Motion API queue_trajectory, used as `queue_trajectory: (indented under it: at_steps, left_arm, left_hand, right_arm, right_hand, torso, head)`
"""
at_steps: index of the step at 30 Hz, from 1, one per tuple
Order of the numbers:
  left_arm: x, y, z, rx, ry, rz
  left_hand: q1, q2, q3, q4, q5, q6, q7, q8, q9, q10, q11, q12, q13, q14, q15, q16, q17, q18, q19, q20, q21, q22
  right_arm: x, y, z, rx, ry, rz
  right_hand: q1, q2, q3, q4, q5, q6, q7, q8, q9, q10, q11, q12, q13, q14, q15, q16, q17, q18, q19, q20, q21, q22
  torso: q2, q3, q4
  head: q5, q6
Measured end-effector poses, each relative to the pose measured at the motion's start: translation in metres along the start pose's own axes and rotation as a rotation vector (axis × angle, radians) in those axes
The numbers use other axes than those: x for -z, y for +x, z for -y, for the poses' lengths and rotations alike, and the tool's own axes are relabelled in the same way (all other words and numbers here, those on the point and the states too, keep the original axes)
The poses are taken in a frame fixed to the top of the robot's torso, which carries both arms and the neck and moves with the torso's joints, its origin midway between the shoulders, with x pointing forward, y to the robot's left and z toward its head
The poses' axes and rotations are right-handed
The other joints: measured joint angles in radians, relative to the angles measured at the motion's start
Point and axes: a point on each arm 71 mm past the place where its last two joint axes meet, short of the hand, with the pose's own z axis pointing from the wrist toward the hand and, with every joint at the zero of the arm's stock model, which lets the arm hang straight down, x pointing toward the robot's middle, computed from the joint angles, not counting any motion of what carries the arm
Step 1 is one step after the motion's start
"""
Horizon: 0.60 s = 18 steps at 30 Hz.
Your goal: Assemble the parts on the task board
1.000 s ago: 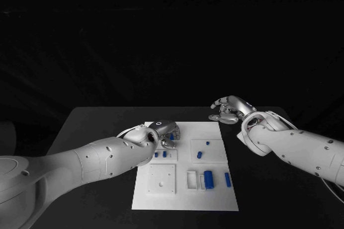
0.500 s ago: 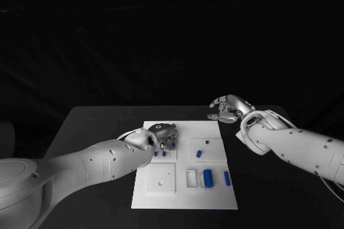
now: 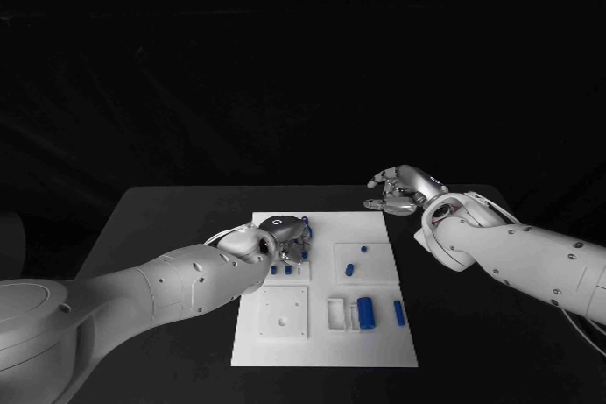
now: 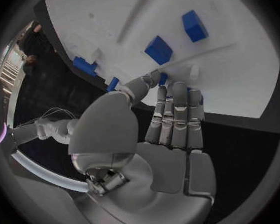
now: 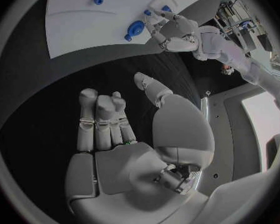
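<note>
The white task board point(image 3: 379, 351) lies in the middle of the black table. My left hand point(image 3: 285, 232) is down on its far left block, where thumb and fingertips point(image 4: 171, 87) close around a small blue part point(image 4: 163, 77). More blue parts point(image 4: 159, 50) stand close by on that block. A thick blue cylinder point(image 3: 366, 312) and a slim blue pin point(image 3: 400, 313) lie on the board's near right. My right hand point(image 3: 402, 194) hovers over bare table past the board's far right corner, its fingers point(image 5: 99, 117) curled in and holding nothing.
Two small blue pieces point(image 3: 350, 269) sit in the right middle block. A white square plate point(image 3: 285, 315) with a small hole takes the board's near left. Black table point(image 3: 165, 220) runs wide on both sides of the board.
My left hand has shifted slightly over the far left block, its fingers closing in on the part there. The right hand has stayed put.
</note>
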Motion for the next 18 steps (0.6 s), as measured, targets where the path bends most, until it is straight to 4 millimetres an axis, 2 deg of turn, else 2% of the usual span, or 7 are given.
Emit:
queue_trajectory:
  at_steps: [7,10,13,18]
  left_arm:
    - [-0.0008,0.0029,0.0014,-0.001,0.001,-0.004]
    - [-0.0012,0.0030,0.0017,-0.001,0.001,-0.005]
    - [-0.0018,0.0031,0.0011,-0.002,-0.002,-0.006]
    - [-0.0033,0.0028,-0.0010,-0.006,-0.010,-0.010]
  left_hand:
    - [-0.009,0.009,-0.004,0.004,-0.010,0.000,0.000,0.000,-0.003,0.016,-0.003,-0.007,-0.002,0.011,-0.004,0.016,0.006,0.000,0.012,-0.002,0.011,0.006]
    - [-0.012,0.012,-0.007,0.007,-0.023,0.000,0.000,-0.006,-0.006,0.023,-0.006,-0.007,-0.004,0.016,-0.009,0.029,0.011,0.000,0.018,-0.004,0.014,0.010]
    - [-0.014,0.014,-0.010,0.010,-0.052,0.000,0.000,-0.006,-0.010,0.033,-0.009,-0.014,-0.005,0.023,-0.009,0.044,0.017,0.000,0.025,-0.007,0.019,0.014]
    - [-0.019,0.019,-0.010,0.010,-0.056,0.000,0.000,-0.006,-0.013,0.044,-0.012,-0.014,-0.005,0.027,-0.012,0.055,0.022,0.004,0.030,-0.006,0.027,0.018]
  right_arm:
    - [-0.0001,0.0008,-0.0017,-0.001,-0.004,-0.002]
    - [-0.0001,0.0008,-0.0017,-0.001,-0.004,-0.002]
    - [0.0000,0.0008,-0.0017,-0.001,-0.004,-0.002]
    - [0.0000,0.0009,-0.0019,-0.001,-0.005,-0.002]
  right_hand:
    - [0.000,0.000,0.000,0.000,0.000,-0.001,-0.001,0.000,0.000,0.000,0.000,0.000,0.000,0.000,0.000,0.000,0.000,0.000,0.003,-0.003,0.000,0.000]
    - [0.000,0.000,0.000,0.000,0.000,-0.001,-0.001,0.000,0.000,0.000,0.000,0.000,0.000,0.000,0.000,0.000,0.000,0.000,0.003,-0.003,0.000,0.000]
    - [0.000,0.000,0.000,0.000,0.000,-0.001,-0.001,0.000,0.000,0.000,0.000,0.000,0.000,0.000,0.000,0.000,0.000,0.000,0.003,-0.003,0.000,0.000]
    - [0.000,0.000,0.000,0.000,0.000,0.001,0.001,0.000,0.000,0.000,0.000,0.000,-0.001,0.000,0.000,0.000,0.000,0.000,0.003,-0.002,0.000,0.000]
  torso:
    - [0.000,0.0001,-0.0001]
    - [-0.001,0.0003,-0.0005]
    - [-0.001,0.0003,-0.0004]
    - [-0.001,0.0003,-0.0003]
  head:
    - [0.000,-0.001]
    - [0.001,-0.002]
    - [0.000,-0.002]
    - [-0.002,-0.002]
